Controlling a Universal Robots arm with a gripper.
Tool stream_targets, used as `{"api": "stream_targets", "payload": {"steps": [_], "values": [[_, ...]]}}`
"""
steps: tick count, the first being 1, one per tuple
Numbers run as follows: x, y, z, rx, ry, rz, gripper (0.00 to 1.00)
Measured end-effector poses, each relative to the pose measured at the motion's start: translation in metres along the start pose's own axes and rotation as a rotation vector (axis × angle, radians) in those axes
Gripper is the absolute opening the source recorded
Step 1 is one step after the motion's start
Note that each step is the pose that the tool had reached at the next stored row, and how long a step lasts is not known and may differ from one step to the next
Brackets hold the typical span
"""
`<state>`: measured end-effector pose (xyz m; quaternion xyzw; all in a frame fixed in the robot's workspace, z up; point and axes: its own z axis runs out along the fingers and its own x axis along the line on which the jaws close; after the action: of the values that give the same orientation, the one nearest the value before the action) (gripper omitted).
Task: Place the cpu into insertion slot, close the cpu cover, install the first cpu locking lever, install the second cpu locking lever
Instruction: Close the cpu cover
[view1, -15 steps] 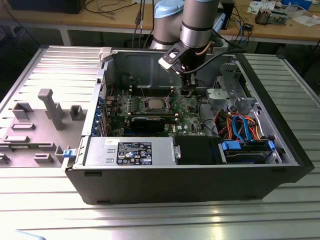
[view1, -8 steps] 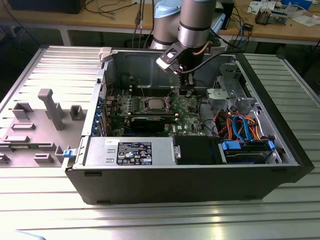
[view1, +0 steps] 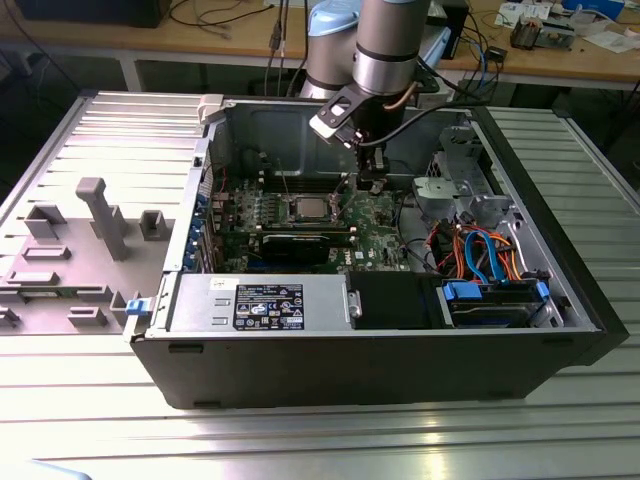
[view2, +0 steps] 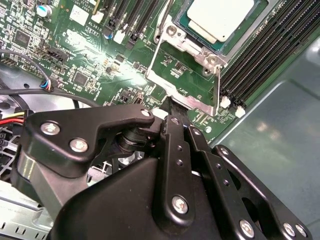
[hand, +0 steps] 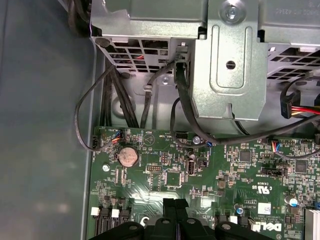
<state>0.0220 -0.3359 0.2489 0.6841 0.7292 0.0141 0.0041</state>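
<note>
Silver-topped, the chip (view2: 220, 17) lies seated in its socket (view2: 192, 46) with the hinged cover (view2: 155, 55) open beside it. The step in hand looks like closing that cover, which calls for a gentle push on its free edge (never on the chip) until the frame swings flat. The gripper (view2: 170, 106) has its fingers pressed together, holding nothing, tips at or just beside that edge.

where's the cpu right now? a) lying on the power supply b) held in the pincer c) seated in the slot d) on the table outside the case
c: in the second wrist view the cpu sits silver side up in the slot, apart from the pincer.
</note>
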Motion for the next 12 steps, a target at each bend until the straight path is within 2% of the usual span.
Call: {"api": "stream_targets", "payload": {"steps": [7, 12], "values": [[0.0000, -0.0004, 0.0000, -0.0001, 0.0000, 0.000, 0.11], [0.0002, -0.0037, -0.0001, 0.0000, 0.0000, 0.000, 0.11]]}}
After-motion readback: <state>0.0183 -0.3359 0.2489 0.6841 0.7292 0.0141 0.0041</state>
